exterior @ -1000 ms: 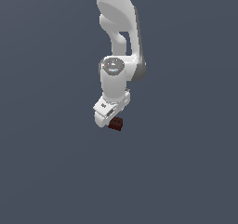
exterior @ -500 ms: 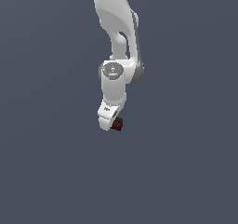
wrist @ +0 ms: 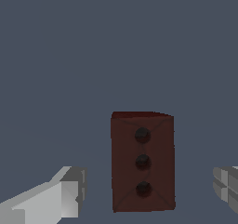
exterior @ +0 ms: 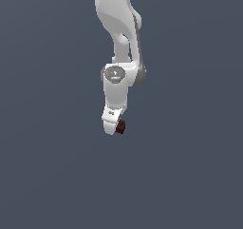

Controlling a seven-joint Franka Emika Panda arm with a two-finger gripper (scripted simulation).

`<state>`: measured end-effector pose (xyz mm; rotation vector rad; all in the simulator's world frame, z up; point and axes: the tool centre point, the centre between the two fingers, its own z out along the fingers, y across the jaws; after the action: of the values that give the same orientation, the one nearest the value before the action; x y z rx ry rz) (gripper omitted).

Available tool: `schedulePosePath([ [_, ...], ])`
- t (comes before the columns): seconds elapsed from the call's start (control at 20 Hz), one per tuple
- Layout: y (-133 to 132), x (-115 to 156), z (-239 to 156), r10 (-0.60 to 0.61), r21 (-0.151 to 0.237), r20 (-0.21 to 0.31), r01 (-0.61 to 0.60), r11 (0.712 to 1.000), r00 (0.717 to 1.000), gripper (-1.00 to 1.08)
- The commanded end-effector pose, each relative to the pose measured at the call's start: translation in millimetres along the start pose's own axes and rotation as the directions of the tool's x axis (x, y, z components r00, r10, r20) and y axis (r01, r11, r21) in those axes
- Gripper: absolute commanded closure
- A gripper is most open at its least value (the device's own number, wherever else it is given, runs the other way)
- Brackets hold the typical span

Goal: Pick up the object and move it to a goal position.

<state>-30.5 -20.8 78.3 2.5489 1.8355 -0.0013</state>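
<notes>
Plainly, the white arm reaches down from the upper edge of the exterior view, and its hand hangs at the lower end, over a flat grey-blue bench. The block, small and dark maroon, sits right against the hand on the exterior view's right side, at about the level of the fingertips. It looks far narrower than the hand beside it. Whether block and hand touch cannot be told from that view.

From the wrist view, the block stands between the two fingers, with grey bench visible on both sides of it. One finger lies well off to one side of the block; the other finger shows only its tip at the picture's edge on the opposite side. Neither finger touches the block, so the hand is spread wide and grips nothing. The block's facing side is a tall rectangle with faint diagonal creases running from the corners, and it carries three small dark dots in a line along its length.
</notes>
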Motion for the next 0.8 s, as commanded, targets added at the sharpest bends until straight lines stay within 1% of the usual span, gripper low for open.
schedulePosePath([
  [0.0, -0.4, 0.1, 1.0, -0.015, 0.0, -0.001, 0.015, 1.0, 1.0, -0.92],
  [0.35, -0.5, 0.0, 6.3, -0.013, 0.0, -0.001, 0.013, 1.0, 1.0, -0.92],
  [0.75, -1.7, 0.0, 41.3, -0.017, 0.0, -0.001, 0.017, 1.0, 1.0, -0.92],
])
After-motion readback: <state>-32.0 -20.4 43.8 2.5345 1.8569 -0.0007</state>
